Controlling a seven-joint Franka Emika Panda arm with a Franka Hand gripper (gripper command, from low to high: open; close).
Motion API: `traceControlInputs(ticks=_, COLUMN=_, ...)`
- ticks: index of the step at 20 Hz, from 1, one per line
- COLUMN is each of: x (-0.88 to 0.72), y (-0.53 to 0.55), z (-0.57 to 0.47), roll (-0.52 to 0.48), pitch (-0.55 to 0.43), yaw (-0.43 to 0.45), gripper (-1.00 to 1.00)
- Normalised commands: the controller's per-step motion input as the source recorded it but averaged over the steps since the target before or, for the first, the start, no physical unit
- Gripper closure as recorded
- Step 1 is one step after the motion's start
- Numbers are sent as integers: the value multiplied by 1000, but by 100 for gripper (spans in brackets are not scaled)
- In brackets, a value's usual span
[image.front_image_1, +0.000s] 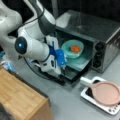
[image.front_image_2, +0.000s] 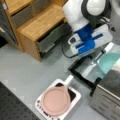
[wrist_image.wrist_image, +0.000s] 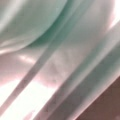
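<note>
A teal bowl (image.front_image_1: 71, 53) with an orange item (image.front_image_1: 75, 48) in it sits in the open toaster oven (image.front_image_1: 100, 30). In a front view only part of the bowl shows. The oven's glass door (image.front_image_1: 76, 65) hangs down and open in both front views. My gripper (image.front_image_1: 63, 65), white with blue parts, hangs over the door's left edge, just left of the bowl. In a front view the gripper (image.front_image_2: 101, 51) sits above the door (image.front_image_2: 87, 70). The wrist view is filled by the teal bowl (wrist_image.wrist_image: 30, 22) and the shiny door glass (wrist_image.wrist_image: 62, 75), with no fingers showing.
A pink round pan (image.front_image_1: 106, 92) with a white handle rests on a white square base (image.front_image_1: 112, 108) in front of the oven; both also show in a front view, pan (image.front_image_2: 55, 100) on base (image.front_image_2: 75, 96). A wooden cabinet (image.front_image_1: 20, 100) (image.front_image_2: 37, 25) stands beside the arm.
</note>
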Motion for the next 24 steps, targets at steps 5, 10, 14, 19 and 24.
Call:
traceControlInputs(ticks=5, x=167, y=-52, z=74, roll=-124, pitch=55, yaw=89, gripper=-100)
traceControlInputs(ticks=10, x=166, y=-87, z=164, roll=-210, pitch=64, yaw=48, gripper=-100)
traceControlInputs(ticks=14, x=135, y=-116, z=290, roll=-339, pitch=64, yaw=28, gripper=-100)
traceControlInputs(ticks=19, x=120, y=-38, z=255, roll=-407, pitch=52, yaw=11, gripper=-100)
traceControlInputs(ticks=24, x=91, y=95, z=248, roll=-337, pitch=75, yaw=14, gripper=-100)
